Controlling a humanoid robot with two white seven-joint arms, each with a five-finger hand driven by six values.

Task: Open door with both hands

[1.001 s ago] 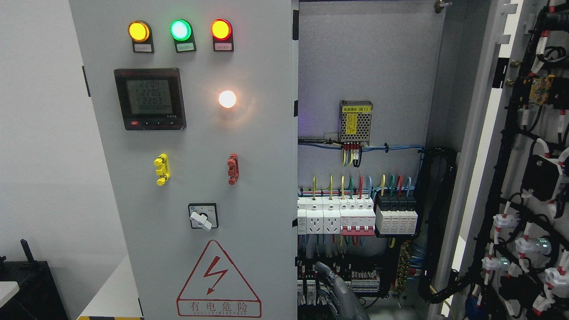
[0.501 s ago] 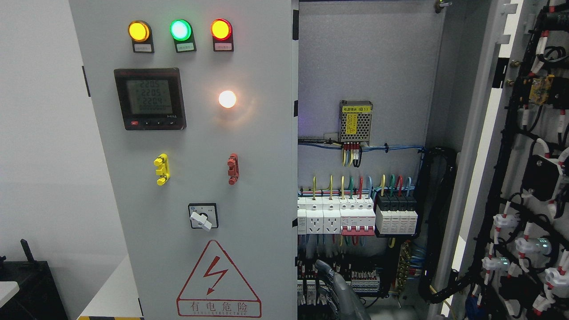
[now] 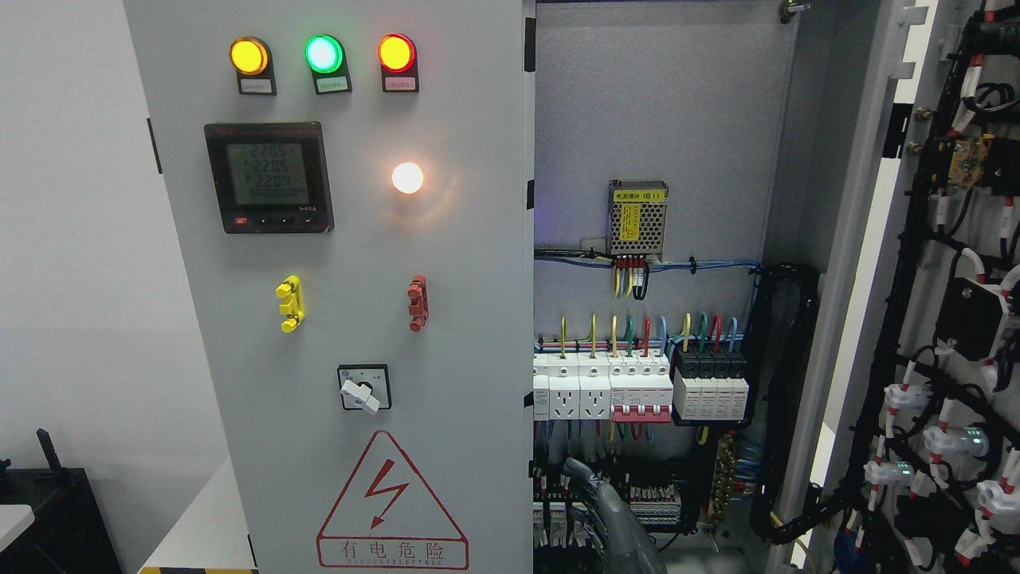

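- You see the right door (image 3: 948, 319) swung fully out at the right, its wired inner face toward you; the left door (image 3: 351, 319) stands shut beside the exposed cabinet interior (image 3: 653, 239)
- One hand (image 3: 610, 518) rises at the bottom edge, in front of the lower terminals; you cannot tell which arm it belongs to, nor whether its fingers are spread or curled
- Against the earlier frames, that hand has crept slightly upward; doors and lamps unchanged; so the left door likely remains to open

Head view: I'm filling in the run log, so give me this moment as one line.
right grey cabinet door: swung open | left grey panel door: shut | grey robot hand: low at breaker compartment, side unclear, touching neither door
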